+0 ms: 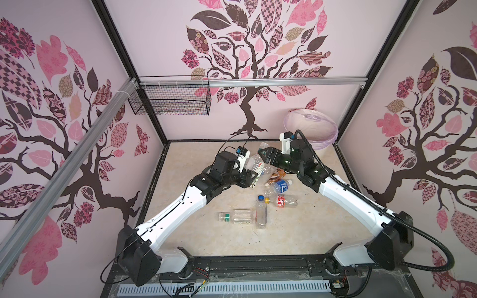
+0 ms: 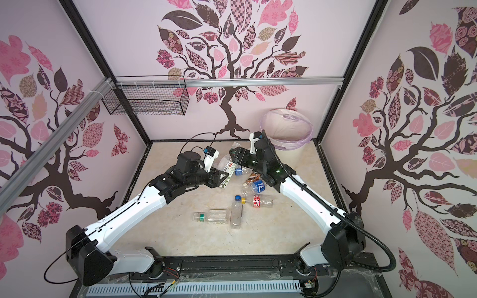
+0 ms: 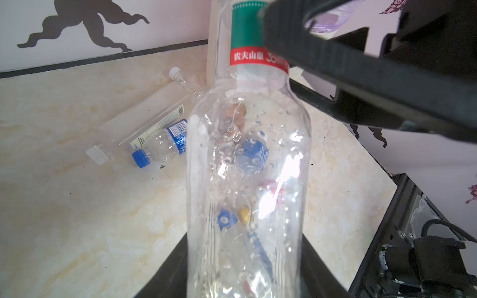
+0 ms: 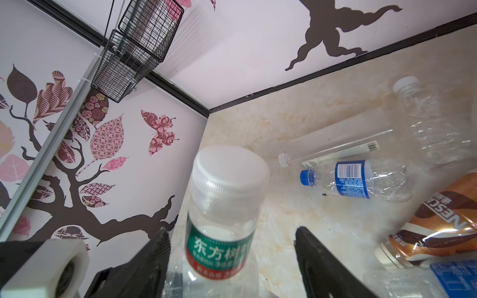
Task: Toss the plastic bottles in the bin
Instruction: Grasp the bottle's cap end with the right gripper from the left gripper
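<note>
Marbled tabletop [image 1: 206, 240] strewn with plastic bottles [image 1: 260, 214]; left gripper [image 1: 252, 177] grasps clear bottle [image 3: 247, 180], right gripper [image 4: 229, 232] gapes.

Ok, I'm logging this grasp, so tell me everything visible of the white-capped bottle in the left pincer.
The white-capped bottle is clear thin plastic, droplets inside, with a green neck label above a red band of white Chinese characters. The left pincer grips its lower body, holding it off the table. The right pincer straddles its neck, open, not touching.
</note>
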